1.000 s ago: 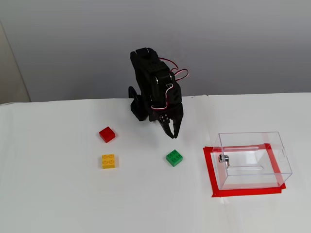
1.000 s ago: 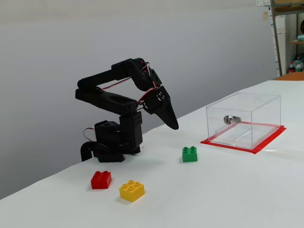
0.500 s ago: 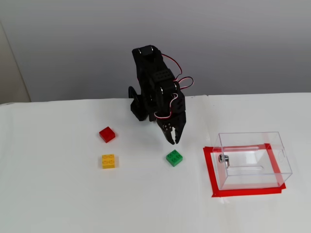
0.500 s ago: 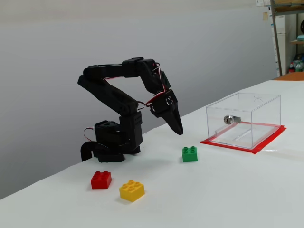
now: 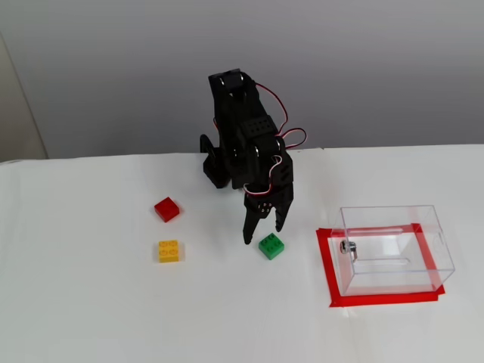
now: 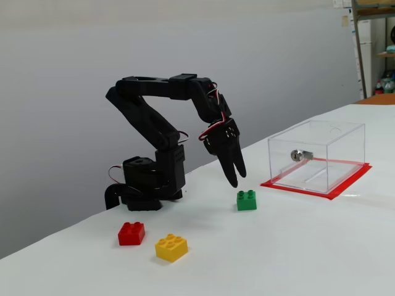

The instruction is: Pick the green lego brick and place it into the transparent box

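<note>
My claw (image 5: 263, 233) hangs spread above the green brick (image 5: 271, 245) (light, rigid, probably slick); I'd pinch its flat sides.

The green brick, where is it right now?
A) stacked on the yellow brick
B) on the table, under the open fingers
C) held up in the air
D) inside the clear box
B: the green brick sits on the white table, with the open fingers just above it, not touching it.
</note>
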{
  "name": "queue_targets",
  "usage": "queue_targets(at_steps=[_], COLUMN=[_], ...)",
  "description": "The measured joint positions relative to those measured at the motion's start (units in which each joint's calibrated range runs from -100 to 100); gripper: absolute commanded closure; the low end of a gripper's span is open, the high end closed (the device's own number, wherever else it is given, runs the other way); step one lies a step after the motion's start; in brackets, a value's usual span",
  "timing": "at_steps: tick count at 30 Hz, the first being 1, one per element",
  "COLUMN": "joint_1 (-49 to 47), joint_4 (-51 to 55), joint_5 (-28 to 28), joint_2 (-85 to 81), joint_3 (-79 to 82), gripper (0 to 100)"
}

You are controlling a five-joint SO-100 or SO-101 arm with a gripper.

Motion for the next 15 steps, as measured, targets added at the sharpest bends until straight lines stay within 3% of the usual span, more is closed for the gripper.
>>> queue_targets(at_steps=[15], joint_1=[-8.2], joint_4=[0.3], joint_5=[0.5], joint_2=[3.0], joint_3=[-1.1], gripper=[69])
